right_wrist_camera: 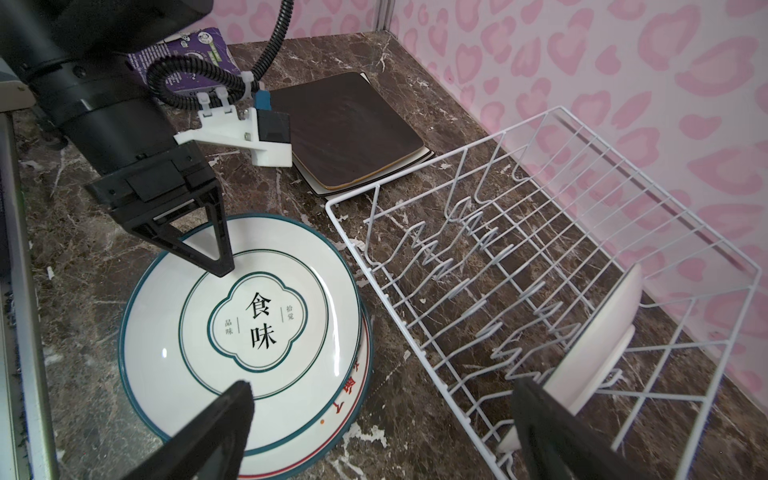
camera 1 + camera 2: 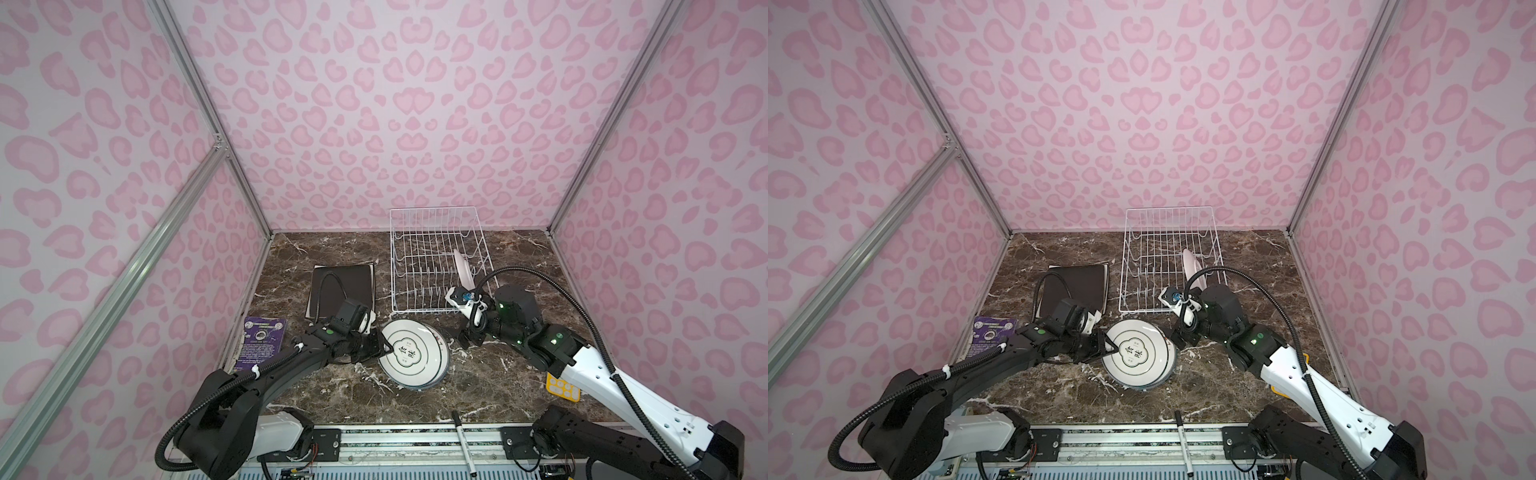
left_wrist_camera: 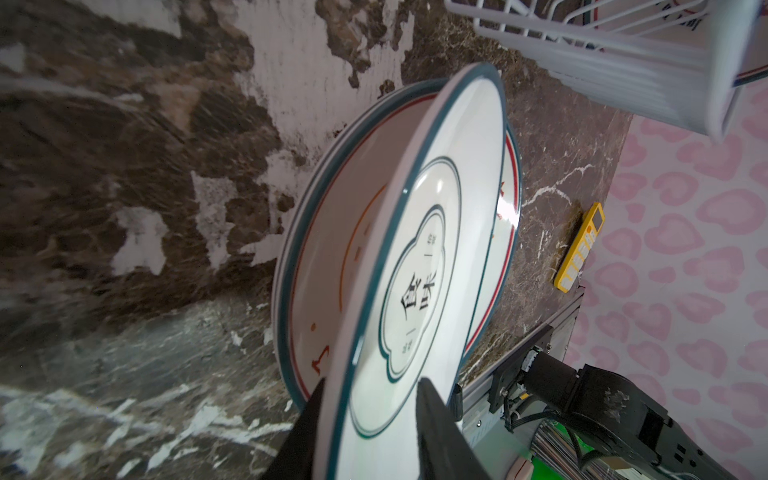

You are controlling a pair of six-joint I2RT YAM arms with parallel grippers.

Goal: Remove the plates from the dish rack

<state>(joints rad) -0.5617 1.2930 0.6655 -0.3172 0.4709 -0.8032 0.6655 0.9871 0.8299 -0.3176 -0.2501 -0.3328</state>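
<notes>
A stack of round white plates [image 2: 413, 353] [image 2: 1138, 351] lies on the marble in front of the dish rack [image 2: 392, 266] [image 2: 1123, 266]. The top plate [image 3: 436, 249] [image 1: 249, 324] has a teal rim and black characters. My left gripper [image 2: 388, 351] [image 3: 372, 382] straddles its rim with the jaws parted; a gap shows beside one finger. Another round white plate [image 2: 463, 268] [image 1: 598, 340] stands on edge in the rack's right side. My right gripper [image 2: 465, 336] [image 1: 382, 388] hangs wide open and empty by the rack's near right corner. Square plates with a dark top [image 2: 345, 286] [image 1: 353, 129] are stacked left of the rack.
A yellow calculator [image 2: 563, 386] [image 3: 579, 249] lies under the right arm near the right wall. A purple booklet [image 2: 262, 336] sits at the left wall. A marker pen [image 2: 463, 440] rests on the front rail. Pink patterned walls enclose the table on three sides.
</notes>
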